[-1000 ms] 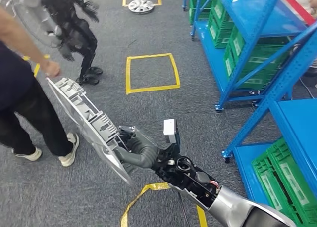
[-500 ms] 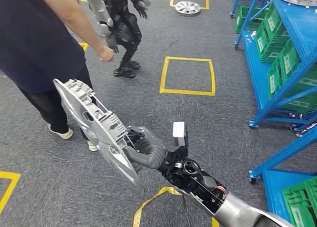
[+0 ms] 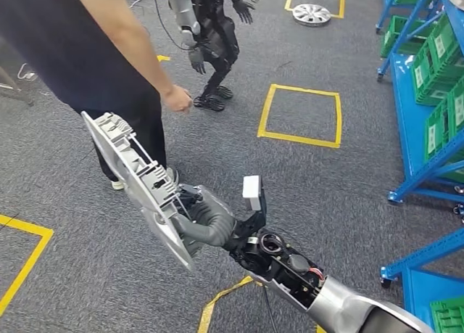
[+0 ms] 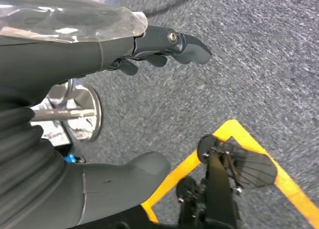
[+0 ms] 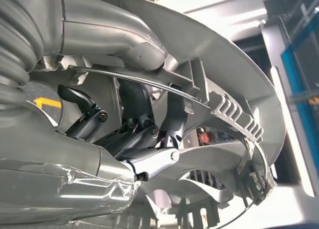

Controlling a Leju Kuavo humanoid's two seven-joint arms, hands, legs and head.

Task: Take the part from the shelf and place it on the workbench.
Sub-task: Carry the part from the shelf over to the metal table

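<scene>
Right hand [image 3: 205, 220] gripping the part [image 3: 139, 184].
Part tilted above the floor [image 3: 307, 188]; person [image 3: 82, 50] at left, shelf [image 3: 427, 93] at right.

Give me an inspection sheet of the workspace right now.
Surface: grey carpet floor with yellow tape squares; workbench not seen.
Job's things: grey wheel cover, held tilted, ribbed side up.
Clutter: another wheel cover lying in a far tape square.
Hands: right hand grips the cover's rim; left hand holds nothing, fingers apart, above the floor.
Cables: dark cable behind a second robot.
Surroundings: person close by, hand near the cover; blue shelves with green crates.
</scene>
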